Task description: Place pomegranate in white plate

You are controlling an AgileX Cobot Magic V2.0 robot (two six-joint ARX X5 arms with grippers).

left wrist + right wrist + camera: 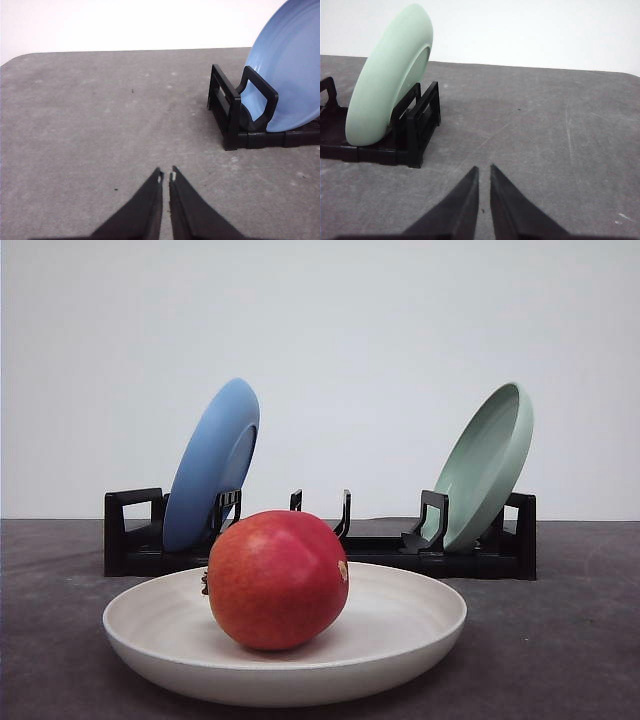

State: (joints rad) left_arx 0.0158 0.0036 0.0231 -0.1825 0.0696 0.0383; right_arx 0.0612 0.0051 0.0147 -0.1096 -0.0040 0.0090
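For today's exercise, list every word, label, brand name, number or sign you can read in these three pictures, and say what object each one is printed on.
There is no readable text in any of the views.
The pomegranate, the white plate, the blue plate, the pale green plate and the black rack all show plain surfaces.
The left gripper and right gripper carry no marking that can be read.

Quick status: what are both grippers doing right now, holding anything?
Left gripper: jaws closed, holding nothing, over bare table.
Right gripper: jaws closed, holding nothing.
The pomegranate sits in the white plate.
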